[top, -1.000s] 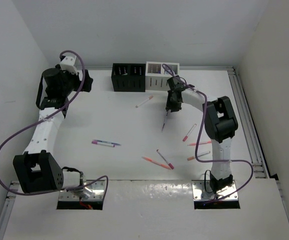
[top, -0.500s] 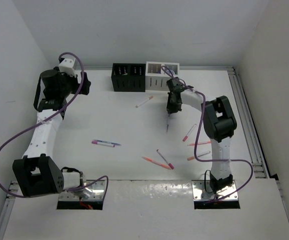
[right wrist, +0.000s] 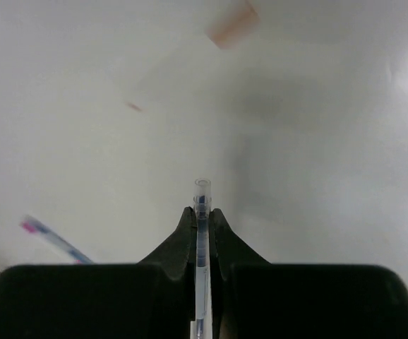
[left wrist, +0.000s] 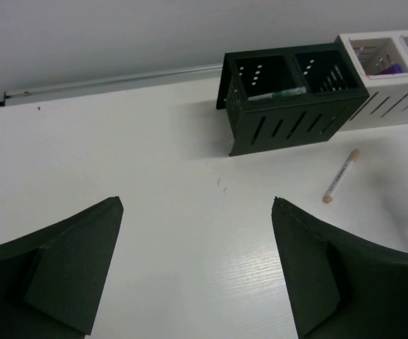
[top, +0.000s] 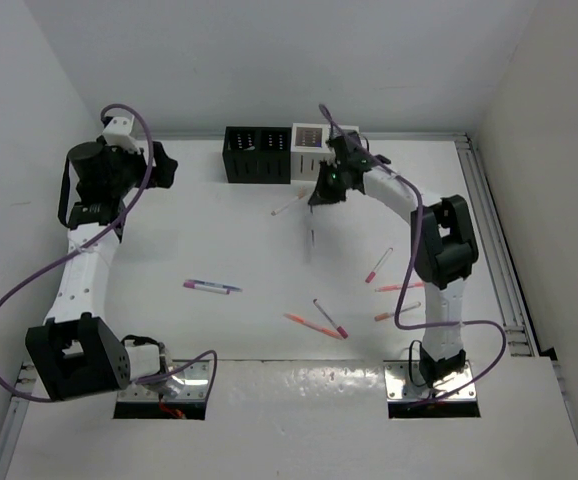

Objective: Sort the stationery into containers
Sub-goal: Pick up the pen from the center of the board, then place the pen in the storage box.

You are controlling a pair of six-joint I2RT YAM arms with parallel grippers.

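Right fingers (right wrist: 179, 244) clamp a thin clear pen (right wrist: 202, 212) near the far edge of the bench (top: 209, 230), short of the white box (top: 304, 165). Such a narrow pinch may let it pivot and snag the rim. Left fingers (left wrist: 77, 261) gape empty.

Black slotted box (top: 257, 155) touching white slotted box (top: 319, 152), far edge; thin clear pen (right wrist: 202, 191) pinched upright in right gripper (right wrist: 202, 212); peach-tipped white pen (left wrist: 341, 175) flat nr boxes.

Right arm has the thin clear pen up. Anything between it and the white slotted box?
Nothing visible. The right gripper, shut on the thin clear pen, hangs just in front of the white slotted organiser box, only air between. A loose peach-capped white pen lies flat on the table nearby, below the path.
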